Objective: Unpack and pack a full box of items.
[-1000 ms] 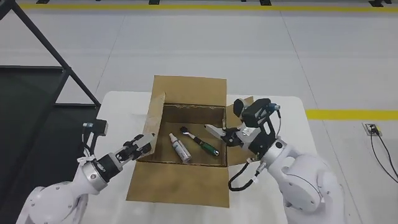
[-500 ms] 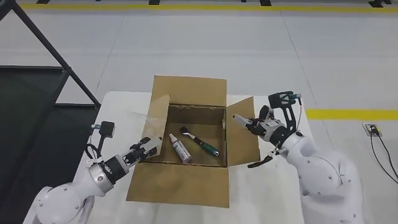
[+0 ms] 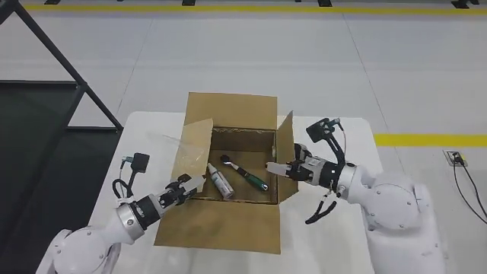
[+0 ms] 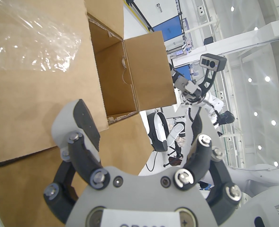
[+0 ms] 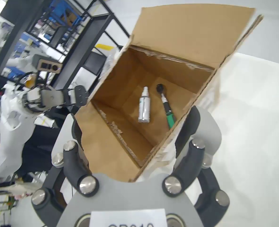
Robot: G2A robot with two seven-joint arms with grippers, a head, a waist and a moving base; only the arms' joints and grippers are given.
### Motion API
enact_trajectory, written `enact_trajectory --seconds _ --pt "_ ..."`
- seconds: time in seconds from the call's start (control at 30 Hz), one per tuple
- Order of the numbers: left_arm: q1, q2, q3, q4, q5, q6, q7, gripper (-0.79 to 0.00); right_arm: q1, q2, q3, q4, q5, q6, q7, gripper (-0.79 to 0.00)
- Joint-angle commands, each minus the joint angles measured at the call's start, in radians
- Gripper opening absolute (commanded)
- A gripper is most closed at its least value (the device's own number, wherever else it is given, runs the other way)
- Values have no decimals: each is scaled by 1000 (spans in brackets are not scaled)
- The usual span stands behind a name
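An open cardboard box stands in the middle of the white table. On its floor lie a white spray bottle and a green-handled ratchet wrench. My right gripper is open, its fingers straddling the edge of the upright right flap. My left gripper is open beside the outside of the left flap, one pad close to the cardboard. Clear plastic film clings to that left flap.
The box's front flap lies flat toward the table's near edge. Bare table shows on both sides of the box. A black metal rack stands off the table's left side.
The right gripper swung out to the right with the flap, then came back inward; the right flap now stands more upright. The left gripper crept closer to the left flap.
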Motion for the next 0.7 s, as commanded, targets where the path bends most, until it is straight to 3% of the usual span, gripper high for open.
enact_trajectory --seconds 0.0,0.43,0.67 --pt "0 0 3 2 3 1 2 0 13 1 -32 22 50 -29 15 0" --pt "-3 0 20 15 -2 14 25 0 231 -25 -315 373 93 -22 -87 0" --pt "-10 2 16 34 -11 23 16 0 294 -35 -374 521 139 -72 -139 0"
